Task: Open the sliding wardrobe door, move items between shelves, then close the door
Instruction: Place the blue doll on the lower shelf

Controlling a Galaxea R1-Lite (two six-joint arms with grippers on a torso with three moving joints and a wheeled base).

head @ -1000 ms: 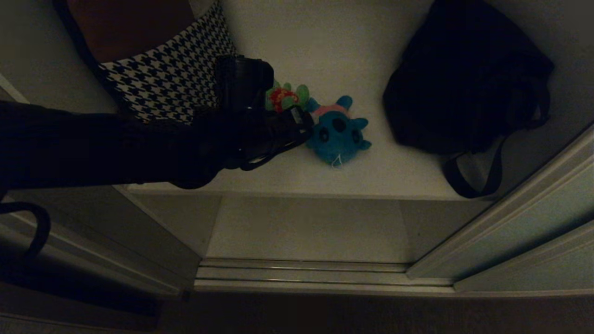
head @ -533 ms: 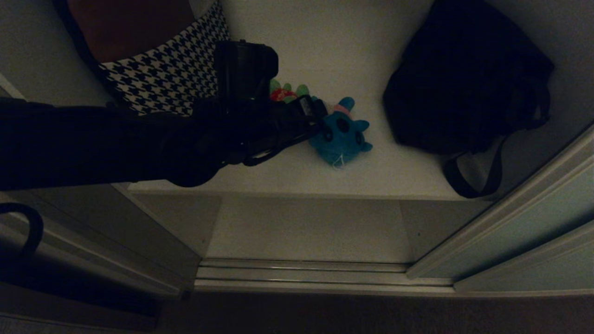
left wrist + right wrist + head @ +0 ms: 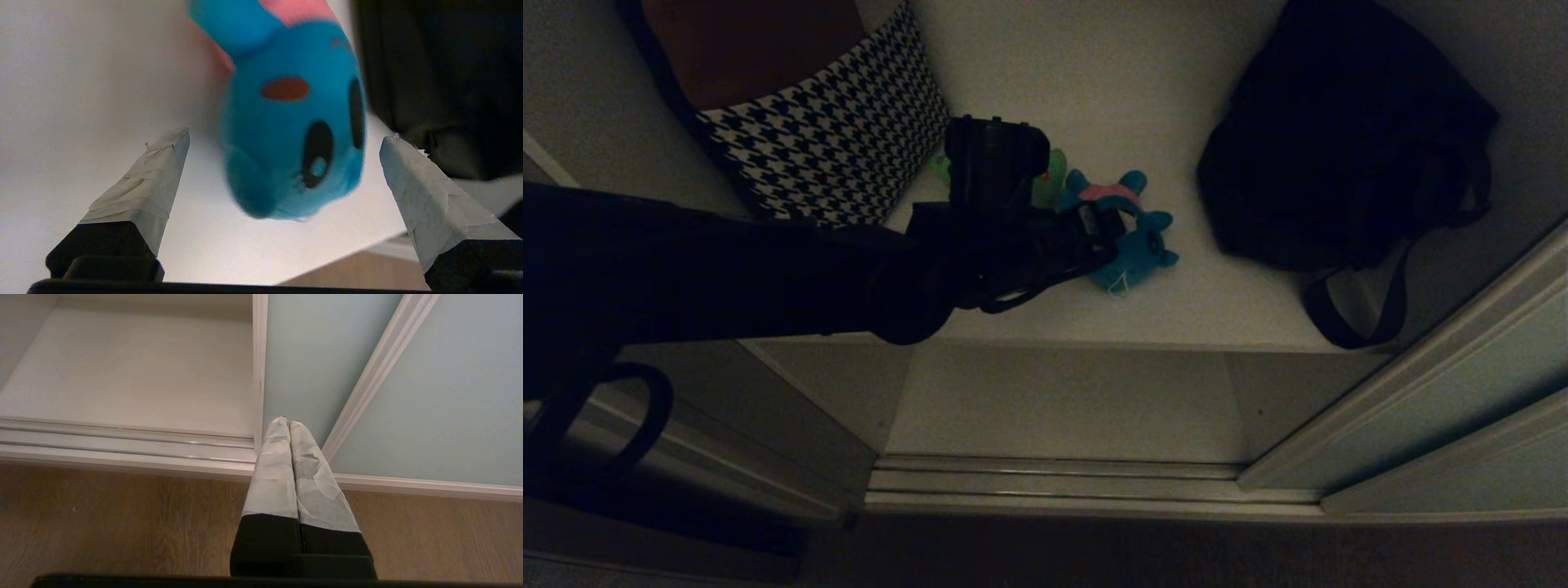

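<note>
- Two plush toys lie on the upper white shelf (image 3: 1217, 306), between the houndstooth cushion (image 3: 825, 155) and the black strapped bag (image 3: 1339, 139): the teal-blue plush toy (image 3: 1145, 245) nearer the bag, and the green plush toy (image 3: 1054, 167) just beside it, mostly hidden behind the arm.
- One step is judged to be in hand: the picking up of the teal-blue toy, as part of moving the items between shelves. The sliding wardrobe door (image 3: 1445, 384) is seen already pushed aside at the right, so the opening is done.
- The left gripper (image 3: 286, 163) is held low over the shelf with its taped fingers (image 3: 143, 192) spread wide on either side of the toy's head; no contact with the plush is seen, and nothing is held.
- The right gripper (image 3: 289, 428) is parked low by the door's bottom track (image 3: 122, 445), its fingers pressed together on nothing.
- For the next move, a short advance is judged to be needed so that the toy's body sits well between the fingers, followed by a closing squeeze and a lift clear of the shelf.
- The lower shelf (image 3: 1062, 400) is visible beneath and is judged the likely destination; care would be needed not to drag the green toy along.
</note>
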